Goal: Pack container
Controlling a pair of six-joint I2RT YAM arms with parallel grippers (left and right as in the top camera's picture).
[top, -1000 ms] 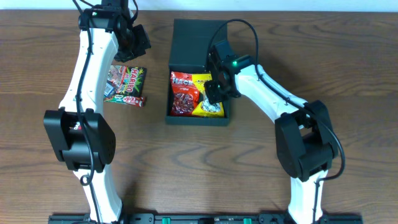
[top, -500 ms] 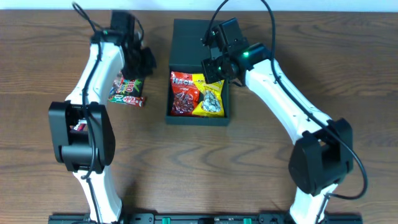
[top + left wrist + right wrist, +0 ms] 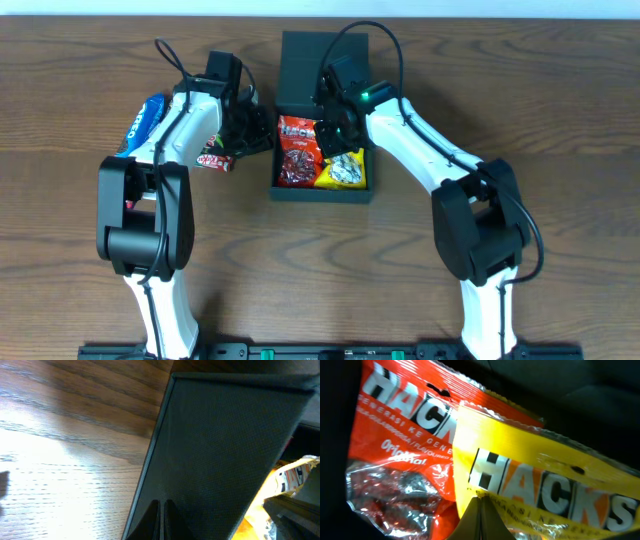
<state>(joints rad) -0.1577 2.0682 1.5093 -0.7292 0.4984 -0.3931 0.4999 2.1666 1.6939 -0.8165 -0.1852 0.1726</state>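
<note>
The dark container (image 3: 320, 191) stands open at the table's middle, its lid (image 3: 316, 68) lying back behind it. Inside lie a red Hacks packet (image 3: 296, 150) and a yellow Hacks packet (image 3: 346, 172). My right gripper (image 3: 335, 140) is inside the box, shut, its tips (image 3: 480, 501) touching the yellow packet (image 3: 545, 475) beside the red one (image 3: 400, 450). My left gripper (image 3: 262, 138) is shut and empty, its tips (image 3: 162, 506) against the container's outer left wall (image 3: 225, 450). The yellow packet (image 3: 294, 477) peeks in at the right of the left wrist view.
A blue snack packet (image 3: 146, 116) lies at the far left. A small red and green sweet packet (image 3: 213, 159) lies under my left arm, left of the container. Bare wooden table lies in front of the box.
My left gripper has moved right and down to the container's left wall, uncovering the blue packet. My right gripper, which had lifted towards the lid, has come back down onto the yellow packet.
</note>
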